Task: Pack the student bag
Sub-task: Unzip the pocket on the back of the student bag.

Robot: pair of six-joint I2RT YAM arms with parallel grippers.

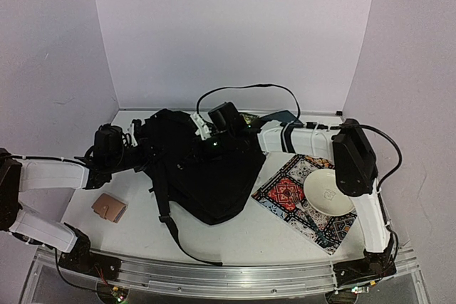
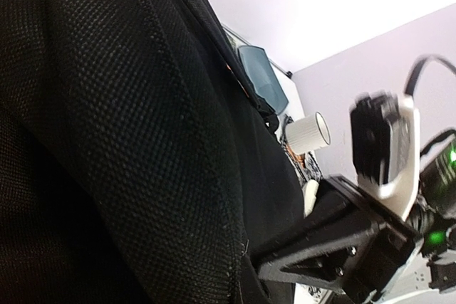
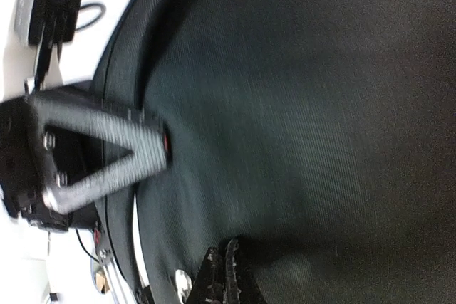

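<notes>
L gripper point(image 1: 134, 151) & R gripper point(image 3: 221, 258) both pinch bag point(image 1: 214, 183) fabric; I'd spread slow, keep it taut, no jerks.

Even bright light; wrist cams blur student bag point(image 3: 299, 105).

Soft black fabric backpack point(image 1: 206, 169) takes up the middle of the white tabletop point(image 1: 235, 236) and fills both my wrist views, no way through it. My left fingers point(image 3: 121, 154) and right fingers point(image 3: 212, 277) sit apart on it, fabric between them. Right side is blocked by a flat red-and-blue patterned mat point(image 1: 281, 194) carrying a round cream plate point(image 1: 328, 191). Small brown wallet point(image 1: 108, 207) near left. Flat teal pouch point(image 2: 260, 80) behind the backpack. Strip along the near edge bare but for the backpack's strap, passable.
</notes>
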